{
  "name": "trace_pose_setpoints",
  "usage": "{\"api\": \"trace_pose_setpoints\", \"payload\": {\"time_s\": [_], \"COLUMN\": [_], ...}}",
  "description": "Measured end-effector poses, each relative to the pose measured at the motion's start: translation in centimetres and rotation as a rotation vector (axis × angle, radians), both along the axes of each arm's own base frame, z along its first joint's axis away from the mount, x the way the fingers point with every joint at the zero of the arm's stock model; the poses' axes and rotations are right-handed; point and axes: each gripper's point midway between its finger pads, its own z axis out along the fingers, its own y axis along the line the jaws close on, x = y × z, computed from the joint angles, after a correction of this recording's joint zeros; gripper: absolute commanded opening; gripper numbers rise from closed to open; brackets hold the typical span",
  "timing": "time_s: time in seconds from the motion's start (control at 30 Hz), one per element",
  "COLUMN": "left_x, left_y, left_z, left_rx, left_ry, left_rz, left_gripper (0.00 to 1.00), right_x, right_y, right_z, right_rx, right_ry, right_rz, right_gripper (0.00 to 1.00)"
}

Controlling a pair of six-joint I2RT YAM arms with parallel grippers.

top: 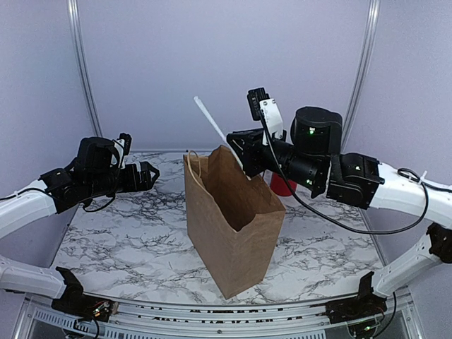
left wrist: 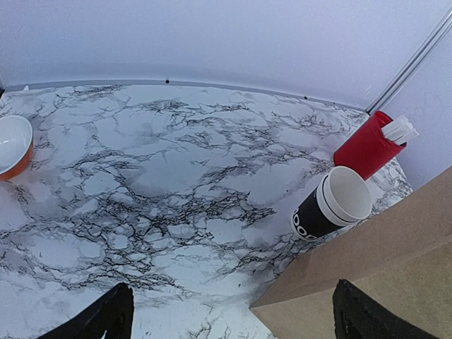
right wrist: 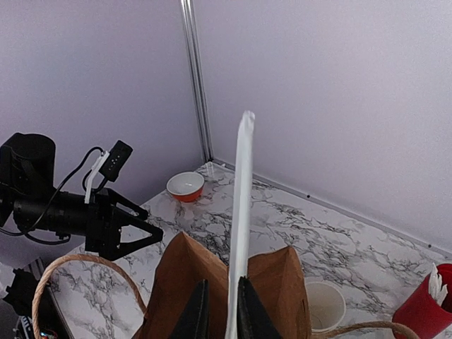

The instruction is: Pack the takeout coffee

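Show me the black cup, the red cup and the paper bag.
black cup (left wrist: 311,216): left wrist view, its side wall.
red cup (left wrist: 364,150): left wrist view, its side wall.
paper bag (top: 234,240): top external view, front face.

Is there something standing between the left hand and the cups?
Nothing visible. In the left wrist view, only bare table lies between the left hand and the cups. The bag stands close beside that path.
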Motion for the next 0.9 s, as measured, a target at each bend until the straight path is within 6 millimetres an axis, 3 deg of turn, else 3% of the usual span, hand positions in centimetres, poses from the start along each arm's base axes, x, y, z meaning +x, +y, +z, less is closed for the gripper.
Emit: {"api": "trace_pose_setpoints", "payload": {"time_s": [0.43, 0.53, 0.77, 0.9], "left_x": [0.1, 0.1, 0.1, 0.1], "left_y": [-0.1, -0.1, -0.1, 0.0], "left_z": [0.1, 0.1, 0.1, 0.2], "left_rx": [-0.004, -0.004, -0.004, -0.006], "left_ry": [-0.005, -0.005, -0.005, -0.006], "left_rz": [0.0, 0.0, 0.0, 0.002], "left_gripper": [0.99, 0.99, 0.99, 0.99], "right_x": [0.0, 0.0, 0.0, 0.1], "right_y": [0.0, -0.1, -0.5, -1.2], "right_z": [-1.2, -1.0, 0.6, 3.8], "right_rx": [-0.006, -0.001, 0.001, 0.026], "right_ry": [0.027, 0.026, -0.005, -0.059], "right_rz": [-0.003, -0.004, -0.016, -0.032], "right_gripper": [0.2, 0.36, 0.97, 1.0]}}
